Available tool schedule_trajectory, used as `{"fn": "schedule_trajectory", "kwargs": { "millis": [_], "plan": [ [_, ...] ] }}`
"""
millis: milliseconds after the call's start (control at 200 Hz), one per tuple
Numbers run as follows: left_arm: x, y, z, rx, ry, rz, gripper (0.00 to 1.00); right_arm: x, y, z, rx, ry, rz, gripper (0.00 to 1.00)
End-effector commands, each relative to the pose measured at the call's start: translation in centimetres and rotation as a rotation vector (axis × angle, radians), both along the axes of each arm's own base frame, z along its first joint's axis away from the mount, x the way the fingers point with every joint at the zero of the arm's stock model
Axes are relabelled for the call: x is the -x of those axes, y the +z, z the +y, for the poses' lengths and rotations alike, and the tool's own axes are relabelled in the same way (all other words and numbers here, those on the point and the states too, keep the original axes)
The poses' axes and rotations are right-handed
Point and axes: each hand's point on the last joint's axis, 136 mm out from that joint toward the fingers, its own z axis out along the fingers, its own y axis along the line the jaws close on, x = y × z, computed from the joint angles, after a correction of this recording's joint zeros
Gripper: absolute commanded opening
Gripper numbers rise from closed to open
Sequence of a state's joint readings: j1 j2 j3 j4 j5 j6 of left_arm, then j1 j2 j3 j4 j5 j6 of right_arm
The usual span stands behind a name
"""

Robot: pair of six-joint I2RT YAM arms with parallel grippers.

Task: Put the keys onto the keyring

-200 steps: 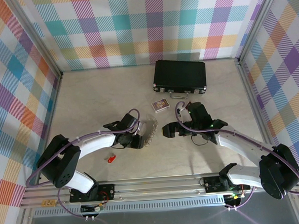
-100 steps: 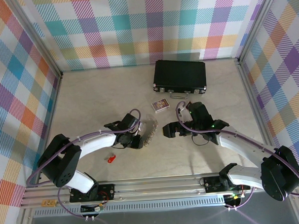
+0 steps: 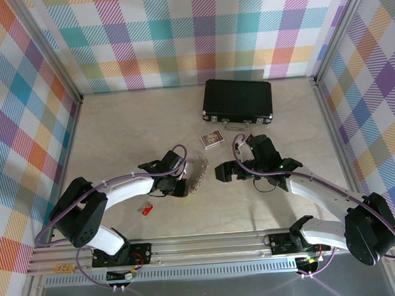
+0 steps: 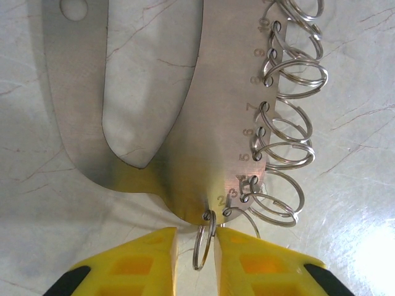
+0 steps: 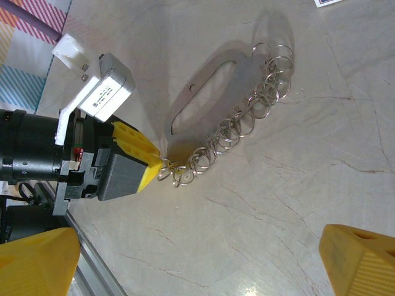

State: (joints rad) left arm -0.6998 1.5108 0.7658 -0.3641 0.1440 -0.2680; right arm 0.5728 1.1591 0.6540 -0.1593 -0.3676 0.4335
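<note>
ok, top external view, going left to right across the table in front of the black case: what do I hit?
red key → left gripper → keyring → right gripper

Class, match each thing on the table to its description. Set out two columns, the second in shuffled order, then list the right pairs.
Things:
1. black case
2. red key
3. small card box
4. keyring

Descriptions:
A. lies closest to the front rail
B. carries a row of small wire rings along one edge
C. sits at the back, near the checked wall
D. lies just in front of the case

Pairs: 1-C, 2-A, 3-D, 4-B
</note>
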Motion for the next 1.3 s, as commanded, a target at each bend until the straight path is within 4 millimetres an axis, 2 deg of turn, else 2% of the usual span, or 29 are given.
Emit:
{"fn": "schedule_trajectory", "kwargs": {
  "millis": [0, 630, 820, 955, 1110, 1295],
  "plan": [
    [0.0, 0.7, -0.5, 0.003, -0.021, -0.015, 0.22, 0.3, 0.1, -0.1, 0.006, 0.008, -0.008, 0.99],
    [0.1, 1.4, -0.3, 0.014, -0.019, -0.034, 0.12, 0.4, 0.3, -0.2, 0.004, 0.007, -0.010, 0.99],
    [-0.1, 2.4, -0.4, 0.030, -0.030, -0.065, 0.09, 0.4, 0.7, -0.1, -0.002, 0.011, -0.017, 0.99],
    [-0.2, 3.6, -0.5, 0.048, -0.044, -0.097, 0.03, 0.5, 1.1, 0.0, -0.018, 0.020, -0.028, 0.99],
    [-0.1, 5.7, -0.9, 0.090, -0.071, -0.151, 0.00, 1.0, 3.0, 0.7, -0.087, 0.073, -0.085, 0.99],
    [0.3, 9.9, -2.3, 0.169, -0.139, -0.267, 0.00, 2.2, 7.1, 1.1, -0.183, 0.151, -0.222, 0.99]
  ]
}}
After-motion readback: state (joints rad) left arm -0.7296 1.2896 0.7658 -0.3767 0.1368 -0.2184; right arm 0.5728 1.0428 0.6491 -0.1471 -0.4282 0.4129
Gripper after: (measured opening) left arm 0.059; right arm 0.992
